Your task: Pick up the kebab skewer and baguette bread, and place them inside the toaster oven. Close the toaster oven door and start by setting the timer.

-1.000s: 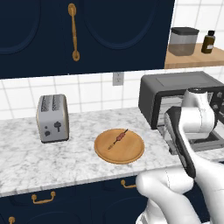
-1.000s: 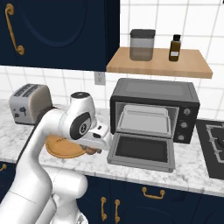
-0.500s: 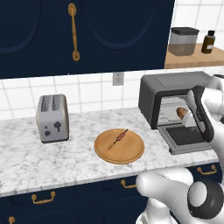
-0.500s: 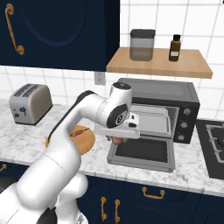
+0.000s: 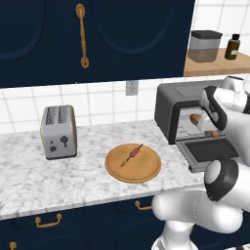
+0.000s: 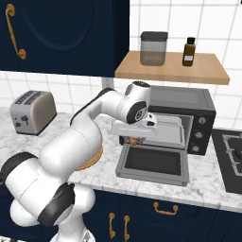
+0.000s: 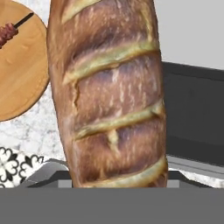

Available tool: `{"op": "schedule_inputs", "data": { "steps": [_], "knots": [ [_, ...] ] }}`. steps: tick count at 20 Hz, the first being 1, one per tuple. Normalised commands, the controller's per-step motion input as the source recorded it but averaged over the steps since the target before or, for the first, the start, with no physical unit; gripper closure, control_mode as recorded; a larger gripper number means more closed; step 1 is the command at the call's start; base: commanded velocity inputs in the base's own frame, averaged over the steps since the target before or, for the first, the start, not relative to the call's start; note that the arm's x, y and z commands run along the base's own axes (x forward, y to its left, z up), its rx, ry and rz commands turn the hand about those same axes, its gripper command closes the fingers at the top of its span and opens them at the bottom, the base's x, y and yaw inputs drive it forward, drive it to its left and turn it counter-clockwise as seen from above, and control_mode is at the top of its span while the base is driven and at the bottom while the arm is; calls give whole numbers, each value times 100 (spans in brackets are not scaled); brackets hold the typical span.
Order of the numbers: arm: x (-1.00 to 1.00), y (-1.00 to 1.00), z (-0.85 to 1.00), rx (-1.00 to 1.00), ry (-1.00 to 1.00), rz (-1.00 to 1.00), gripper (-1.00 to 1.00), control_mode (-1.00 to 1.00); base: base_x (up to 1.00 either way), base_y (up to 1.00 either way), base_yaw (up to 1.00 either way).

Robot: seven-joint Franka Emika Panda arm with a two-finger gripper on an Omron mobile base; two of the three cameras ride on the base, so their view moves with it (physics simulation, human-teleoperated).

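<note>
Since the earlier frames the arm has swung right; the gripper (image 6: 134,137), pinching the baguette bread (image 7: 111,92), now hangs at the toaster oven (image 6: 186,118) mouth, over the dropped toaster oven door (image 6: 152,163). Kebab skewer (image 5: 132,154) still lies on the wooden board (image 5: 133,163), left of the oven. Hand view alone shows the loaf's scored crust close up; right base view alone shows the oven's knobs.
</note>
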Motion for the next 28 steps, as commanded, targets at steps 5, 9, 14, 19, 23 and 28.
{"op": "schedule_inputs", "data": {
  "steps": [5, 9, 14, 19, 23, 28],
  "knots": [
    [54, -19, -37, 0, 0, 7, 100, -100, 0, 0, 0],
    [38, -17, -12, 0, 0, 4, 100, -100, 0, 0, 0],
    [36, -22, 0, 0, 0, 1, 100, -100, 0, 0, 0],
    [35, 0, -12, 0, 0, 0, 100, -100, 0, 0, 0],
    [30, 0, -19, 0, 0, 0, 100, -100, 0, 0, 0],
    [18, 0, -22, 0, 0, 0, 100, -100, 0, 0, 0]
  ]
}}
